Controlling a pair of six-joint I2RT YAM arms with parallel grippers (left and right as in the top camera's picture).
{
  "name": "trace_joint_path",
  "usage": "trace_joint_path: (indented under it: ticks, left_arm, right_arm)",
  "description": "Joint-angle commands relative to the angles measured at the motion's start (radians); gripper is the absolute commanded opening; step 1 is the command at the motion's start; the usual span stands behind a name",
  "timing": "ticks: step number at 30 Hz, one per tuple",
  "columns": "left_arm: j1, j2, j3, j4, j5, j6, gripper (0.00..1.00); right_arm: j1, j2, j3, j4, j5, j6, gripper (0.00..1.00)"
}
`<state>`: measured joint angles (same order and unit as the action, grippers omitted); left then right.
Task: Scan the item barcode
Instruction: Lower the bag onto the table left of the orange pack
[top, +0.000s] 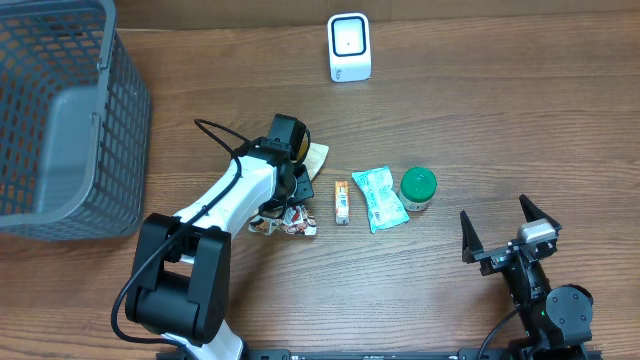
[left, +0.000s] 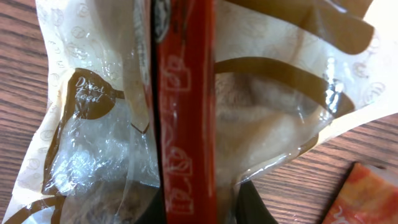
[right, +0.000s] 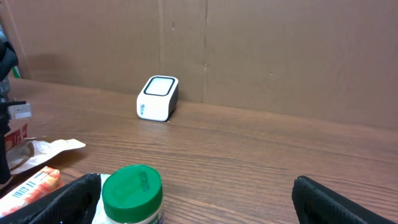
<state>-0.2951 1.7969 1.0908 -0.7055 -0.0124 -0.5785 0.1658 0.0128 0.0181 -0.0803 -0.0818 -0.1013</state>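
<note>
Left gripper (top: 288, 203) pinched narrow on snack packet (left: 280, 124), at centre. Right gripper (top: 493, 207) wide, empty, 5 o'clock. Scanner (top: 349, 47) at 12 o'clock.

Glossy plastic packet (left: 273, 124), wood-grain table (top: 500, 120)

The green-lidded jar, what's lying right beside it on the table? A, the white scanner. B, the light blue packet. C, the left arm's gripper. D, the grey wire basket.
B: in the overhead view the green-lidded jar stands right beside the light blue packet, with everything else on the table farther off.
</note>
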Motion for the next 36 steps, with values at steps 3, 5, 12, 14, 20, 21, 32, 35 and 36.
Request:
trace_joint_path:
  ticks: [3, 5, 12, 14, 20, 21, 32, 35, 36]
  left_arm:
    - [-0.007, 0.015, -0.039, -0.006, 0.034, -0.012, 0.68]
    - [-0.006, 0.014, -0.024, -0.004, 0.076, 0.05, 0.76]
    - [-0.006, 0.007, 0.15, -0.161, 0.077, 0.117, 0.99]
    - [-0.006, 0.007, 0.201, -0.214, 0.059, 0.138, 1.0]
    - [-0.005, 0.008, 0.246, -0.319, -0.069, 0.137, 0.98]
    - [-0.005, 0.009, 0.244, -0.335, -0.097, 0.137, 0.96]
    - [-0.006, 0.009, 0.077, -0.26, -0.173, 0.137, 1.0]
    - [-0.006, 0.009, 0.03, -0.204, -0.131, 0.137, 1.0]
    - [-0.006, 0.009, 0.021, -0.192, -0.114, 0.138, 1.0]
  right_arm:
    - [-0.001, -0.008, -0.01, 0.003, -0.002, -0.001, 1.0]
    - [-0.001, -0.008, -0.01, 0.003, -0.002, -0.001, 1.0]
    - [-0.001, -0.008, -0.01, 0.003, -0.002, -0.001, 1.0]
    - [-0.001, -0.008, -0.01, 0.003, -0.002, -0.001, 1.0]
    - [-0.001, -0.008, -0.01, 0.003, -0.002, -0.001, 1.0]
    - [-0.001, -0.008, -0.01, 0.003, -0.002, -0.001, 1.0]
    - [-0.001, -0.008, -0.01, 0.003, -0.002, -0.001, 1.0]
    - [-0.001, -0.008, -0.01, 0.003, -0.002, -0.001, 1.0]
    - [-0.001, -0.008, -0.01, 0.003, -0.002, -0.001, 1.0]
